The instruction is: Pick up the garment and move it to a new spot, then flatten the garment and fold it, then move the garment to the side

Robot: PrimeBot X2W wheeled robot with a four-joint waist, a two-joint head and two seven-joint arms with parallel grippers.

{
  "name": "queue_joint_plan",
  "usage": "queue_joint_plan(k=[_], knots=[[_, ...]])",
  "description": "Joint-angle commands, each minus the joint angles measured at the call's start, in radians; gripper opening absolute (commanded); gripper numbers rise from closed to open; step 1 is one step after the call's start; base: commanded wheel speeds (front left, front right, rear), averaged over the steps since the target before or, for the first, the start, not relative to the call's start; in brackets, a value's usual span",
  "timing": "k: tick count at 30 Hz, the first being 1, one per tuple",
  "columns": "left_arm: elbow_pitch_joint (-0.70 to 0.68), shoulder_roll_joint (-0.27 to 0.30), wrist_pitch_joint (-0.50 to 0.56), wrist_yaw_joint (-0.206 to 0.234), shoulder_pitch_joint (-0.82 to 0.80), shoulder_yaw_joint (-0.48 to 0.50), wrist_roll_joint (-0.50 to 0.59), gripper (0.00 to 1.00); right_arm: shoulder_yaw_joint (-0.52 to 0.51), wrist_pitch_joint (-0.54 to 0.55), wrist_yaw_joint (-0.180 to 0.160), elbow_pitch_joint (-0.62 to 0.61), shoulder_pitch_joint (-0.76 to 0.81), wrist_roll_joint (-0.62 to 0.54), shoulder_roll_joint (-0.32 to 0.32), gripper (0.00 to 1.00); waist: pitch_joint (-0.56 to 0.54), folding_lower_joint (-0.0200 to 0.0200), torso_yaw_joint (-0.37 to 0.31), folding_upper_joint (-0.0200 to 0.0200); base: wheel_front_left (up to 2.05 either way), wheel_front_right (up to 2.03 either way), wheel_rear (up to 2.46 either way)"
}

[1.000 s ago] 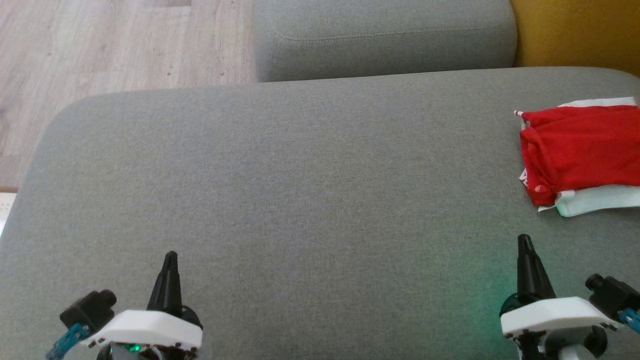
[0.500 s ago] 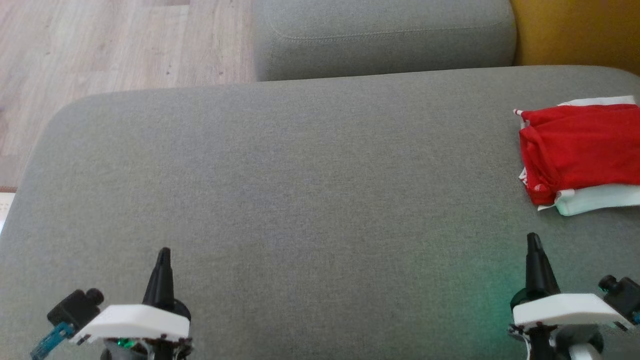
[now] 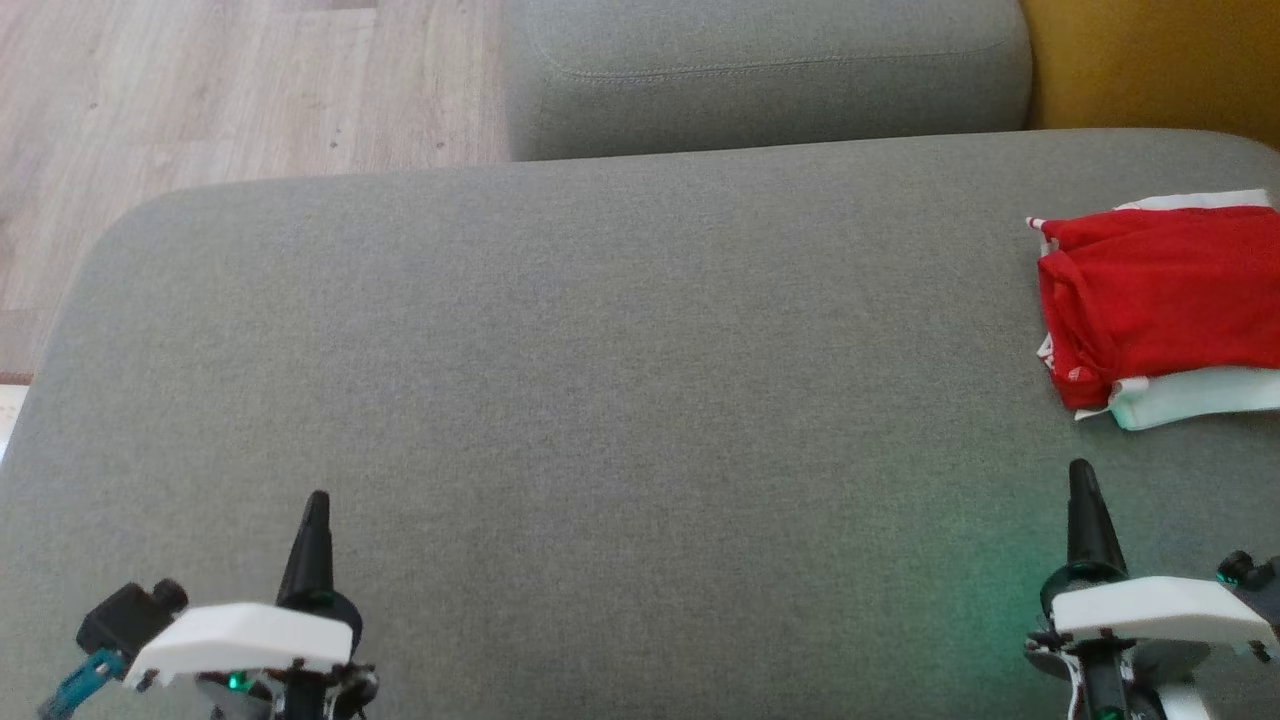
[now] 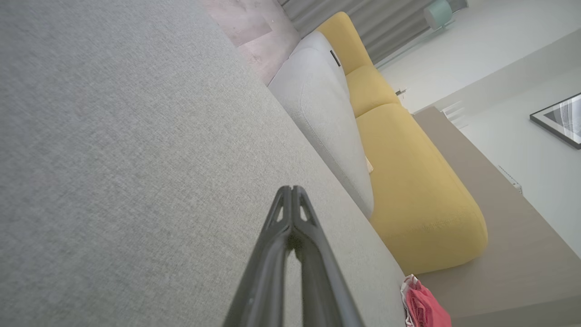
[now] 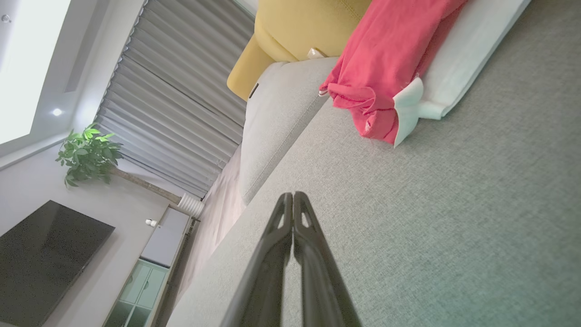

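Observation:
A folded red garment with white trim lies at the right edge of the grey sofa cushion; it looks to rest on a white folded piece. The right wrist view has the garment at the upper right, and the left wrist view catches a corner of the garment at the bottom right. My left gripper stands shut and empty at the lower left. My right gripper is shut and empty at the lower right, just in front of the garment. Both pairs of fingers meet at the tips.
A second grey cushion lies beyond the big one, with a yellow seat to its right. Wooden floor shows at the far left. The right wrist view takes in curtains, a plant and a dark TV screen.
Both grippers have drawn apart sideways: the left one further left, the right one further right. The garment has not moved.

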Motion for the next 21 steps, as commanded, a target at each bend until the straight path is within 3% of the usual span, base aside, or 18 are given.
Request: queue_joint_plan(k=[1,21], knots=[[-0.026,0.014,0.01,-0.009,-0.067,0.029,-0.031,0.0,0.004,0.008,0.0,-0.039,-0.059,0.036,-0.015,0.0,0.0,0.0,0.0,0.0,0.0,0.0,0.0],[-0.014,0.015,0.066,-0.031,-0.095,0.069,-0.223,0.0,-0.019,0.063,-0.001,-0.045,-0.077,0.245,-0.016,0.0,0.003,0.0,-0.003,0.0,0.0,0.0,0.0]])
